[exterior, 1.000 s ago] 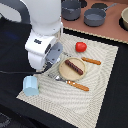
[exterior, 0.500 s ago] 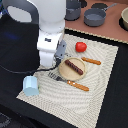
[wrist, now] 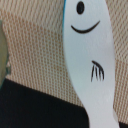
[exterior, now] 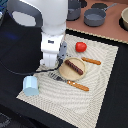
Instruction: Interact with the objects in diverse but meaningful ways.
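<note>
Sausage on plate; toward the exterior view's back of plate, tomato; toward its left, cup.

You are looking at a woven placemat, matt and ribbed like coarse cloth or straw, its weave showing clearly in the wrist view. The white fish-shaped piece is looking like smooth plastic with a soft sheen and printed black marks. The tomato at upper centre is showing glossy red plastic. The sausage is appearing dark, smooth and slightly shiny on a pale matt plate. The light blue cup at lower left is reading as smooth matt plastic. The grey pots along the top are looking dull and matt. The counter is showing as black and matt. The arm's white shell is gleaming like glossy plastic.
</note>
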Tool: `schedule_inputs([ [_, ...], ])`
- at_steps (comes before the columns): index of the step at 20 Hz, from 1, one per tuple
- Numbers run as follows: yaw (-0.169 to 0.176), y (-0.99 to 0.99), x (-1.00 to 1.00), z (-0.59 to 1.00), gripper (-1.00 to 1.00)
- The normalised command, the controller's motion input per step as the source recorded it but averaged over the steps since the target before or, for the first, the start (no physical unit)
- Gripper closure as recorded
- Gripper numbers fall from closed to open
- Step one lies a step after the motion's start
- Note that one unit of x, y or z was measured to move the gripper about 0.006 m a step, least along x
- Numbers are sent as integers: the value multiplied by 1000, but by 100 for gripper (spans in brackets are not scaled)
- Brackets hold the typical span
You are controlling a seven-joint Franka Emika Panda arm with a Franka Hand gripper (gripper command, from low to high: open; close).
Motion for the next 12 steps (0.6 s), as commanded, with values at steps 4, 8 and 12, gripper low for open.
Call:
schedule_inputs([
  [4, 4, 0, -254, -412, 100],
  [8, 10, 0, -244, -282, 100],
  [12, 22, -18, -111, 94, 100],
])
